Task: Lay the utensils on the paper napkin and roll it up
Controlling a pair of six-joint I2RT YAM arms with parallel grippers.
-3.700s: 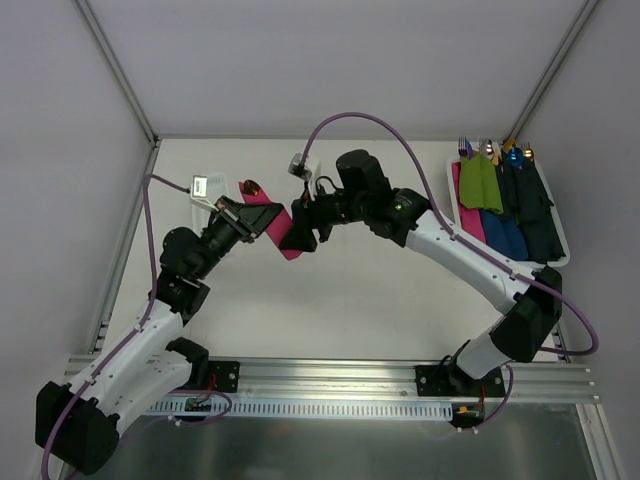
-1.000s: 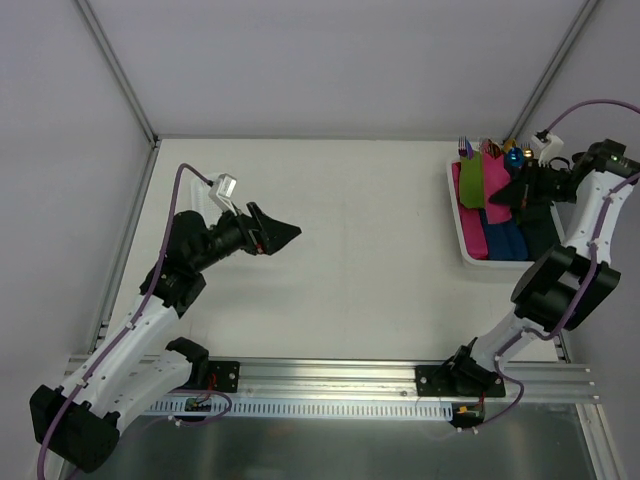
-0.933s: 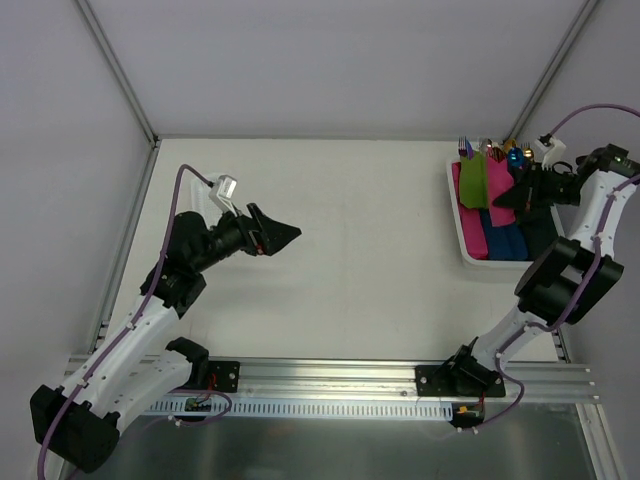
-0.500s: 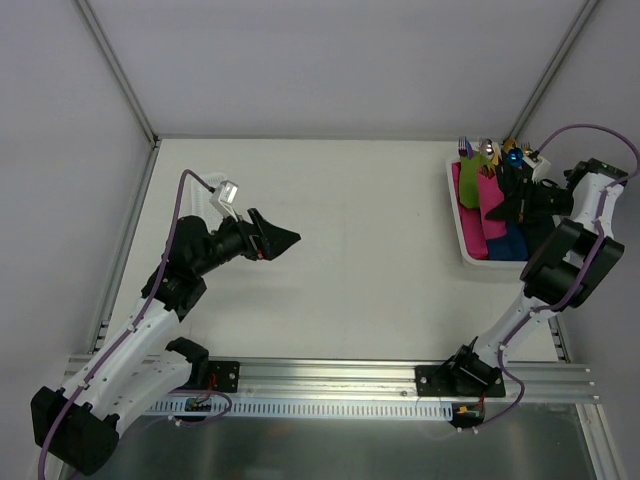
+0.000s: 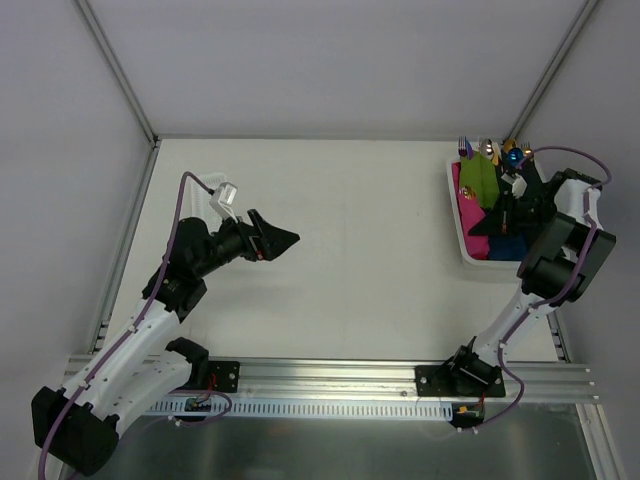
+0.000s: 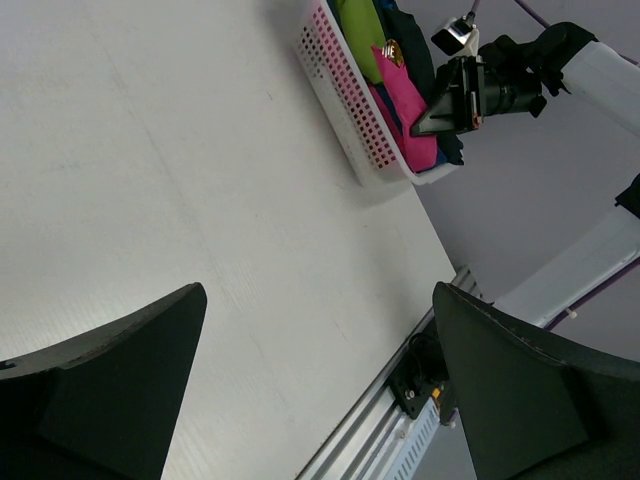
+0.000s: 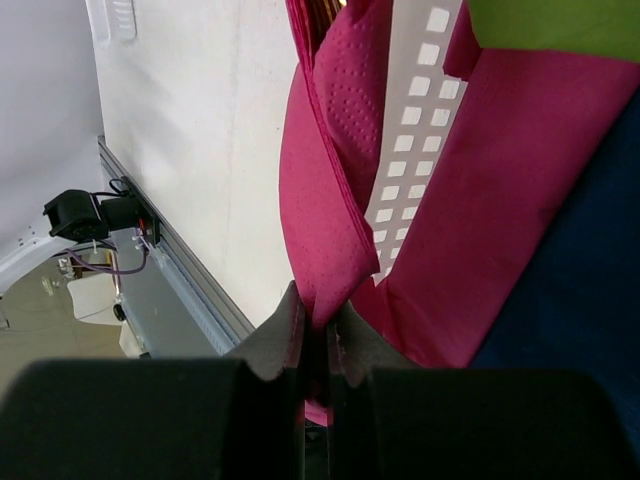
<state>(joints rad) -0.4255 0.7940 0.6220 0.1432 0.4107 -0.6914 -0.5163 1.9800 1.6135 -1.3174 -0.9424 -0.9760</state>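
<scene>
The left pincer (image 5: 283, 238) is hovering wide open over the desk (image 5: 350, 230), gripping nothing. The right pincer (image 7: 315, 312) is pinching one thin end of the rolled paper napkin (image 7: 330, 170) at the basket (image 6: 345, 92) wall. The roll may be slipping or unrolling, letting the utensils (image 6: 391, 50) slide out.

1. The left pincer (image 5: 283, 238) hovers over the table (image 5: 380, 290) at 9 o'clock, pointing toward 3 o'clock.
2. The right pincer (image 5: 487, 224) reaches into the white basket (image 5: 462, 257) at 2 o'clock.
3. The pink paper napkin (image 5: 472, 243) lies there just beside that pincer, with a green roll (image 5: 480, 178) at its 12 o'clock and a blue roll (image 5: 507, 246) at its 3 o'clock.
</scene>
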